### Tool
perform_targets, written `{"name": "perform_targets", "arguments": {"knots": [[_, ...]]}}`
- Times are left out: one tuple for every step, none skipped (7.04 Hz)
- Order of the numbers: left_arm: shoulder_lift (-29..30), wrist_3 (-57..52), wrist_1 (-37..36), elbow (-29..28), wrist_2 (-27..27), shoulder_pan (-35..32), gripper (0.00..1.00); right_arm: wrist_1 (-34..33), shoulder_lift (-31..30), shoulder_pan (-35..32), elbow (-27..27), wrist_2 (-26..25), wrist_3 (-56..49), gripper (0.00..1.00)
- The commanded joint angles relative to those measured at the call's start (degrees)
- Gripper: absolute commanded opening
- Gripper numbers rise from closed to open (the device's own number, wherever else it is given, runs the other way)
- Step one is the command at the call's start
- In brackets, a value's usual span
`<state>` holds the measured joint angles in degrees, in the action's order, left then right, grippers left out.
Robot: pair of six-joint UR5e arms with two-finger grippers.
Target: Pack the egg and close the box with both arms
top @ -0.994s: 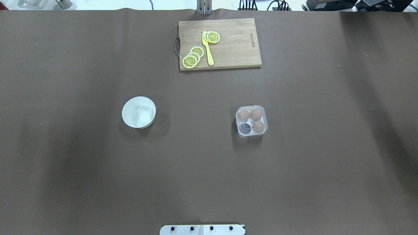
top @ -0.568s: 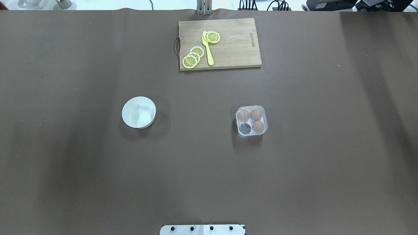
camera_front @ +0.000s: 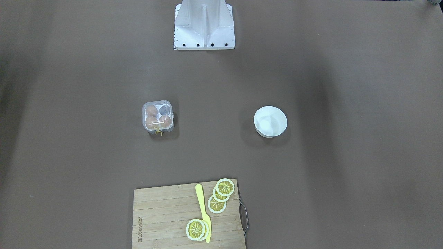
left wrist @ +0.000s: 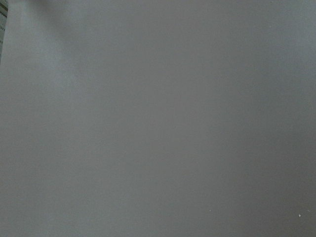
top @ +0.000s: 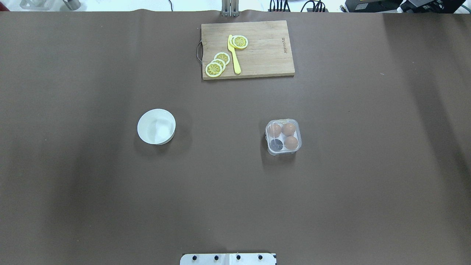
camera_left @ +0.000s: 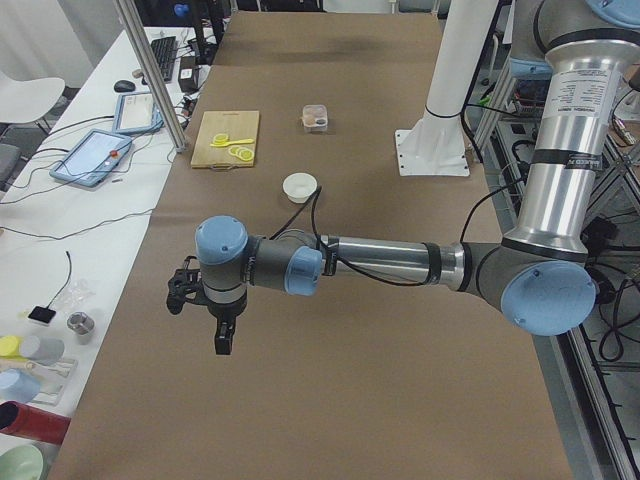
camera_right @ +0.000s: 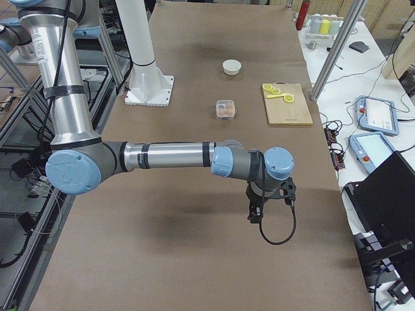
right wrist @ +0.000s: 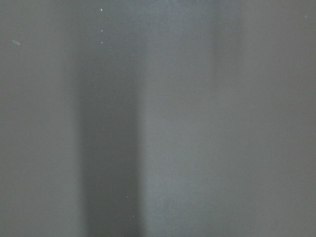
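The clear box (top: 283,137) stands right of the table's middle; it also shows in the front view (camera_front: 157,116). Three brown eggs sit in its cups, one of them the near-right egg (top: 291,142). The near-left cup (top: 276,144) is dark and empty. The lid seems to lie down over the cups, with yellow string (camera_front: 159,131) at one side. The left gripper (camera_left: 222,335) shows only in the left side view, the right gripper (camera_right: 255,214) only in the right side view, both hanging over bare table far from the box. I cannot tell whether either is open or shut.
A white bowl (top: 156,126) stands left of the middle. A wooden cutting board (top: 265,55) with lemon slices (top: 217,64) and a yellow knife (top: 234,55) lies at the far edge. The white stand (camera_front: 204,24) is at the robot's side.
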<state>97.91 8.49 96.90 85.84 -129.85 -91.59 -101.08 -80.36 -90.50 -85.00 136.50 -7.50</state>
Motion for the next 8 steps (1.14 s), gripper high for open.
{"name": "perform_targets", "arguments": {"knots": [[0.0, 0.0, 0.0, -0.1, 0.0, 0.0, 0.98, 0.1, -0.3, -0.1, -0.4, 0.0, 0.2, 1.0], [0.0, 0.0, 0.0, 0.0, -0.1, 0.0, 0.98, 0.1, -0.1, -0.1, -0.4, 0.0, 0.2, 1.0], [0.0, 0.0, -0.1, -0.1, -0.1, 0.0, 0.97, 0.1, -0.1, -0.1, -0.4, -0.1, 0.2, 1.0], [0.0, 0.0, 0.0, -0.3, -0.1, 0.0, 0.98, 0.1, -0.1, -0.1, -0.4, 0.0, 0.2, 1.0], [0.1, 0.0, 0.0, -0.6, -0.1, 0.1, 0.98, 0.1, -0.1, -0.1, -0.4, 0.0, 0.2, 1.0], [0.1, 0.0, 0.0, -0.7, -0.1, 0.1, 0.98, 0.1, 0.0, -0.2, -0.4, 0.0, 0.2, 1.0], [0.1, 0.0, 0.0, -0.7, -0.1, 0.1, 0.98, 0.1, 0.0, -0.2, -0.4, -0.1, 0.2, 1.0], [0.1, 0.0, 0.0, -0.8, -0.1, 0.1, 0.98, 0.1, 0.0, -0.2, -0.4, 0.0, 0.2, 1.0]]}}
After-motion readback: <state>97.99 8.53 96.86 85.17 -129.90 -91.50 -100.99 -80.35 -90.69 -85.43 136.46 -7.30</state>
